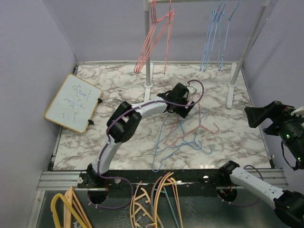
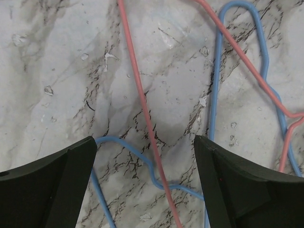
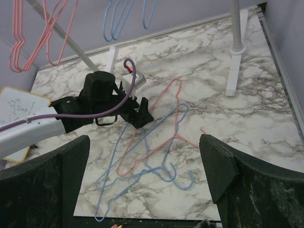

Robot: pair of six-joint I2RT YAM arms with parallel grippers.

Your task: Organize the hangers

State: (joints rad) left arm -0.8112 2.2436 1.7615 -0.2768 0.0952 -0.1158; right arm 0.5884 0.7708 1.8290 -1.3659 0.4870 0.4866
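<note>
Pink wire hanger (image 2: 137, 95) crosses blue hanger (image 2: 118, 140) on bench (image 2: 47, 71) | L claw (image 2: 146, 185) apart, straddling both | R claw (image 3: 145, 159) apart, away | risk: pinch grabs both, tangle lifts together

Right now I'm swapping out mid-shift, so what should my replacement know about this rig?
Left gripper open, low over the tangle of hangers on the table, nothing gripped.
Right gripper open, empty, off to the right.
Done: pink hangers and blue hangers hang in separate groups on the rack.
Left: untangle and hang the mixed pink and blue pile.
</note>
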